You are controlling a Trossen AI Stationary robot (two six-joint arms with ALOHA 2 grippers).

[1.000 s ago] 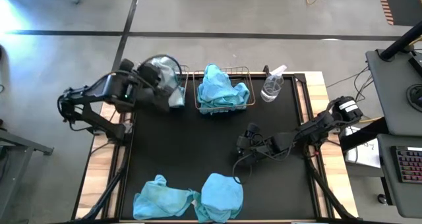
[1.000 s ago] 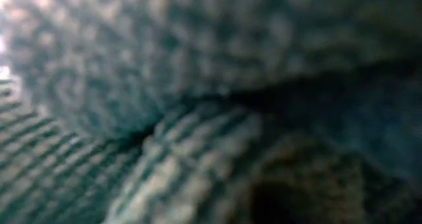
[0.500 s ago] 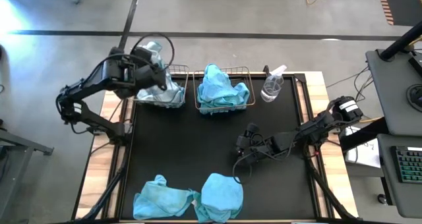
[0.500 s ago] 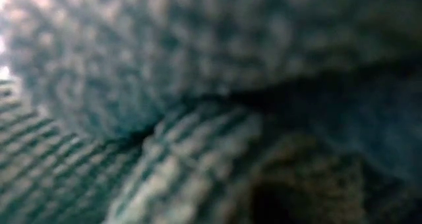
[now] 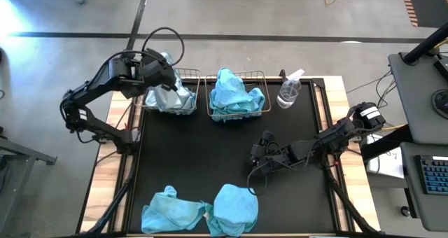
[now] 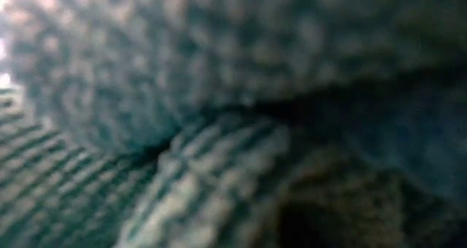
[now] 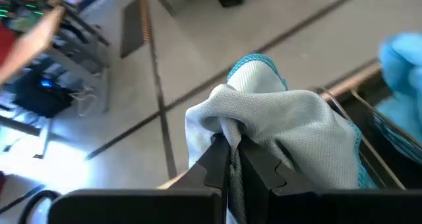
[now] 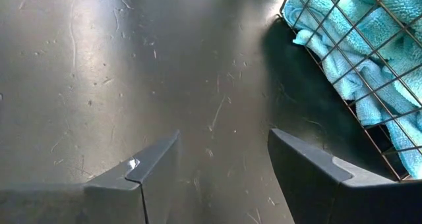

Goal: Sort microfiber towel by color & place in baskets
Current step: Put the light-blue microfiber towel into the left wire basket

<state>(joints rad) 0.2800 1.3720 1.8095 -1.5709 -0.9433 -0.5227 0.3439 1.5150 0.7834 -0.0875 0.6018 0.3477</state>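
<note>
Pale grey-blue towel (image 5: pixel 168 96) in the brassy left basket (image 5: pixel 187 75); beside it, turquoise towels (image 5: pixel 236 92); the black table (image 5: pixel 203 154) looks plain.

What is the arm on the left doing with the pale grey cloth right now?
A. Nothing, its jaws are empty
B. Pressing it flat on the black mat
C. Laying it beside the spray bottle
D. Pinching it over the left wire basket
D: the left gripper has its jaws shut on the pale grey towel, which hangs into the left basket.
</note>
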